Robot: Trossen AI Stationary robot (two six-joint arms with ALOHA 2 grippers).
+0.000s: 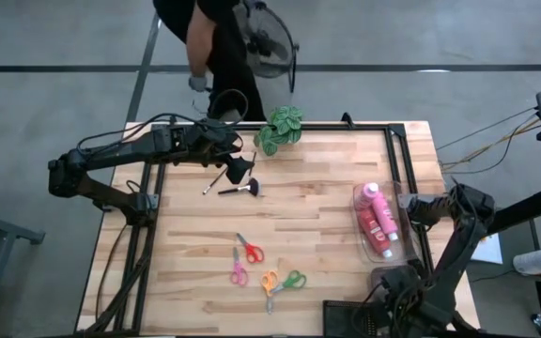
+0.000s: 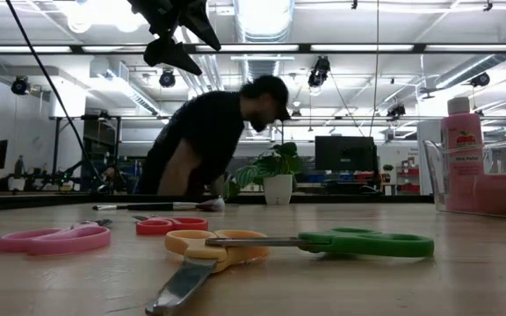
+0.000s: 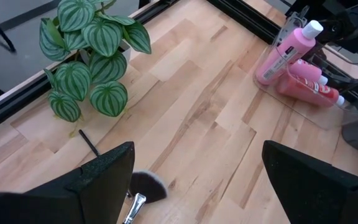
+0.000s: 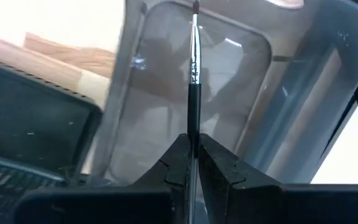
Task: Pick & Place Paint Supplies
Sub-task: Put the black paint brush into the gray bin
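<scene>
My left gripper [image 3: 194, 180] is open and hovers over the fan-tipped brush [image 3: 145, 186], which lies flat on the table [image 1: 242, 190] beside a thin dark-handled brush [image 1: 216, 180]. Its fingers touch nothing. Two pink bottles [image 3: 284, 50] and a red bottle [image 3: 319, 92], all with white caps, rest in a clear bin [image 1: 363, 246] near the table's right edge. My right gripper [image 4: 193, 163] is shut on a thin brush [image 4: 193, 93] above a second clear bin [image 4: 160, 124] at the near right corner. My right gripper pinches the thin brush by its dark handle [image 4: 193, 127] between the two shut fingers. The brush runs on along the fingers, its silver ferrule and tip pointing away from them. It is lifted clear, over the clear bin's floor.
A green leafy plant in a pot [image 1: 280, 127] stands at the far edge, close to my left gripper. Several scissors [image 1: 252, 253] lie on the near middle of the table. A person [image 1: 219, 47] bends over beyond the far edge. Bare wood [image 1: 308, 207] lies between brushes and bins.
</scene>
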